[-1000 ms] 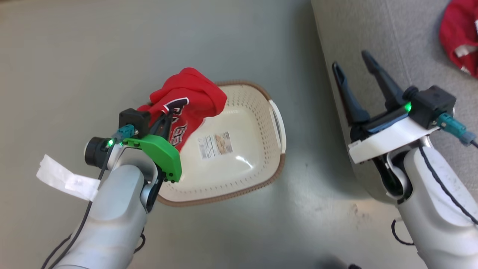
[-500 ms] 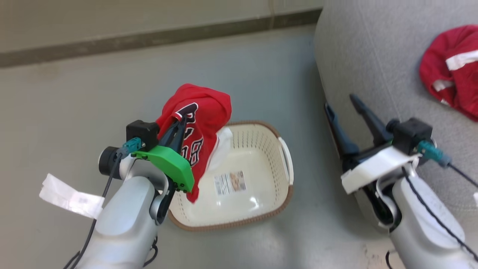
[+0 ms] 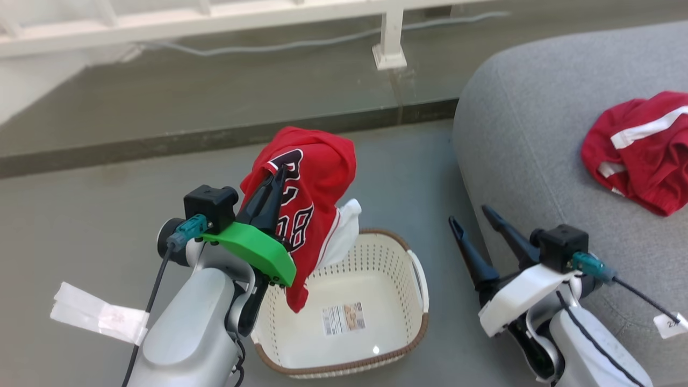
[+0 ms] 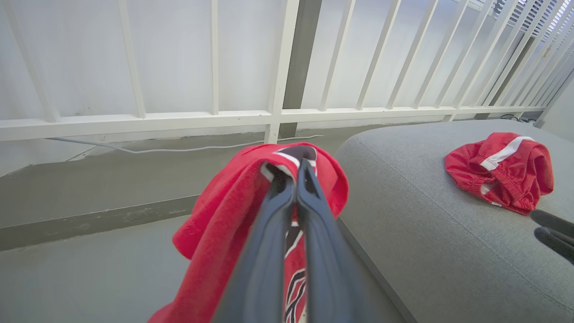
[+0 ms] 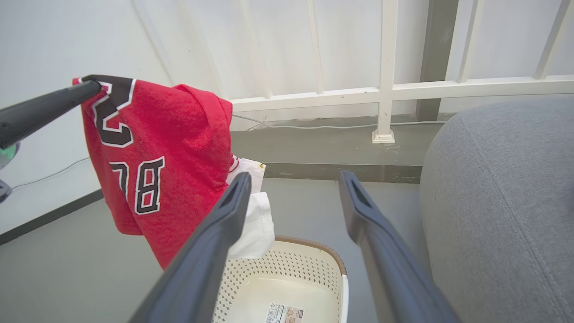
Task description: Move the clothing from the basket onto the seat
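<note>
My left gripper [image 3: 279,171] [image 4: 299,167] is shut on a red garment with black-and-white numbers [image 3: 314,183] [image 4: 224,215] [image 5: 166,152], which hangs in the air above the cream basket [image 3: 398,355] [image 5: 314,264]. The basket stands on the floor with only a paper label inside. A second red garment with white stripes [image 3: 639,150] [image 4: 502,170] lies on the grey seat [image 3: 527,140] [image 4: 426,224] [image 5: 502,202] to the right. My right gripper [image 3: 472,219] [image 5: 293,179] is open and empty, between the basket and the seat's edge.
A white railing [image 4: 287,112] [image 5: 385,89] runs along the far side, with a cable on the floor beneath it. Grey floor [image 3: 107,215] surrounds the basket. A paper tag [image 3: 97,314] hangs from my left arm.
The camera has tilted up, bringing the railing into view. My left gripper has lifted the numbered garment higher above the basket. My right gripper stays open beside the seat.
</note>
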Robot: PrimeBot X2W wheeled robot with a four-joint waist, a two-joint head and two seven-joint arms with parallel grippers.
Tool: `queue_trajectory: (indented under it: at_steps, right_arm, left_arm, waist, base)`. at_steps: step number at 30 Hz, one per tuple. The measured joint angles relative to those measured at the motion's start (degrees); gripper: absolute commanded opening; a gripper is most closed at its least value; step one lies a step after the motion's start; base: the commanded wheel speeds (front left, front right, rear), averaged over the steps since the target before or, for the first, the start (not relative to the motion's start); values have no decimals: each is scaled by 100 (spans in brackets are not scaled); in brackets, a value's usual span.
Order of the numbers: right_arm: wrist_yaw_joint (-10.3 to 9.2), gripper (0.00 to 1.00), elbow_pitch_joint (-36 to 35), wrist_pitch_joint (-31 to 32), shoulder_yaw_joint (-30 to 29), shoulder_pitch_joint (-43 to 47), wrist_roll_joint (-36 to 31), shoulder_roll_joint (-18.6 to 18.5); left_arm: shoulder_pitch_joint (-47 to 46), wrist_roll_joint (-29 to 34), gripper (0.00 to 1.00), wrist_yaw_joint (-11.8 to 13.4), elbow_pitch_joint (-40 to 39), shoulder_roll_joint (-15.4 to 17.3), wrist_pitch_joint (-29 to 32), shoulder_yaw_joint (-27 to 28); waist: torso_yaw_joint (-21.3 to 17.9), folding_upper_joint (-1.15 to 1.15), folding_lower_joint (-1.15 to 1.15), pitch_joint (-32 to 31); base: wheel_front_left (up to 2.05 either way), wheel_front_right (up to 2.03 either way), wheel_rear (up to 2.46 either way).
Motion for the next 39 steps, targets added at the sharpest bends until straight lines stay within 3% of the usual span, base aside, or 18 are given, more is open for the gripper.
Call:
queue_trajectory:
  at_steps: [12,24,39]
  right_arm:
    - [-4,100,-189,159,108,331,46,101]
    - [-57,100,-447,274,194,485,47,102]
    - [-58,100,-805,354,305,622,55,134]
  left_arm:
    - [249,73,0,89,-876,3,-1,-62]
    - [363,194,0,92,-1781,8,-2,-255]
    - [671,215,0,274,-2552,91,114,-307]
  waist:
    - [-32,0,0,-517]
    - [-79,0,0,-578]
    - [-46,0,0,-598]
  base:
    - [0,0,0]
    - [0,0,0]
    - [0,0,0]
